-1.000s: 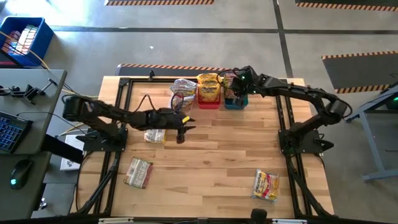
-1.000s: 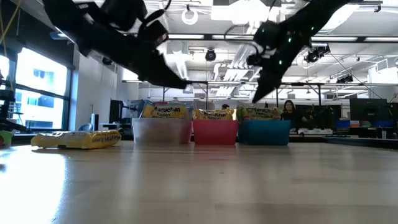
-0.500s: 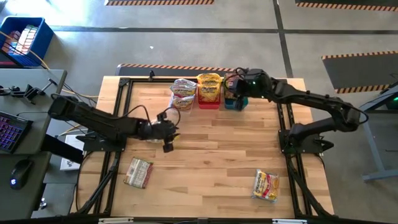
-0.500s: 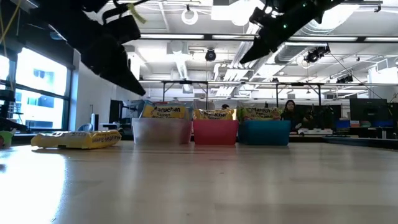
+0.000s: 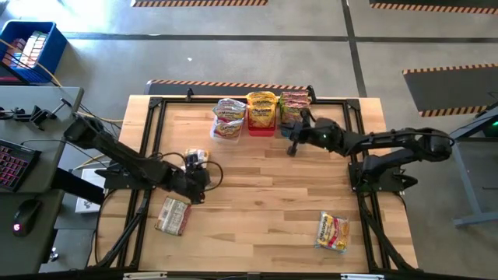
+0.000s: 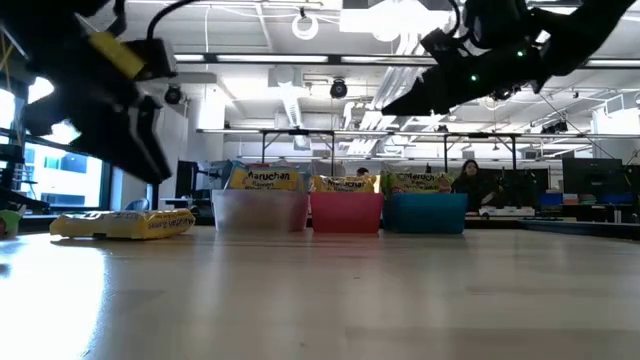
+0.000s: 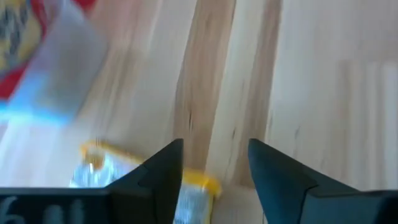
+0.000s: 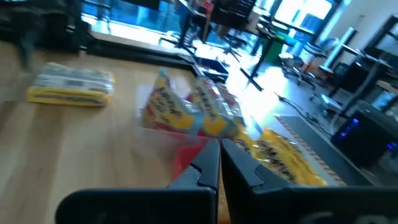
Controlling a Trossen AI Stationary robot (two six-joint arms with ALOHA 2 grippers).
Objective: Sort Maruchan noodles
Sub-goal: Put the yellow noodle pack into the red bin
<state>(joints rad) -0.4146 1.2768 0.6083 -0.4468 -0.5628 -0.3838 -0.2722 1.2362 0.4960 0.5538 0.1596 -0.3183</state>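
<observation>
**Right gripper drawn back from the bins; left gripper brought over a loose packet**

The right gripper (image 5: 293,145) is seen with its fingers pressed together and nothing between them. It has been pulled away from the teal bin (image 6: 425,212), over which it was held a second ago, and now hangs just off that bin toward 6 o'clock. A delivery there is judged finished.

The left gripper (image 5: 200,180) has been moved from mid-table toward 8 o'clock. In the left wrist view its fingers (image 7: 163,168) are parted and empty, with table (image 7: 298,74) showing through the gap and a yellow-edged packet (image 7: 93,171) lying just beside one finger. That packet (image 5: 194,158) lies just at 12 o'clock of the gripper in the high view. A pick-up is judged to be next.

Three packets are left loose on the table: that one, another (image 5: 173,215) toward 7 o'clock, and a yellow one (image 5: 332,231) well apart toward 4 o'clock. The clear bin (image 5: 229,124), red bin (image 5: 261,120) and teal bin at 12 o'clock already hold packets.
</observation>
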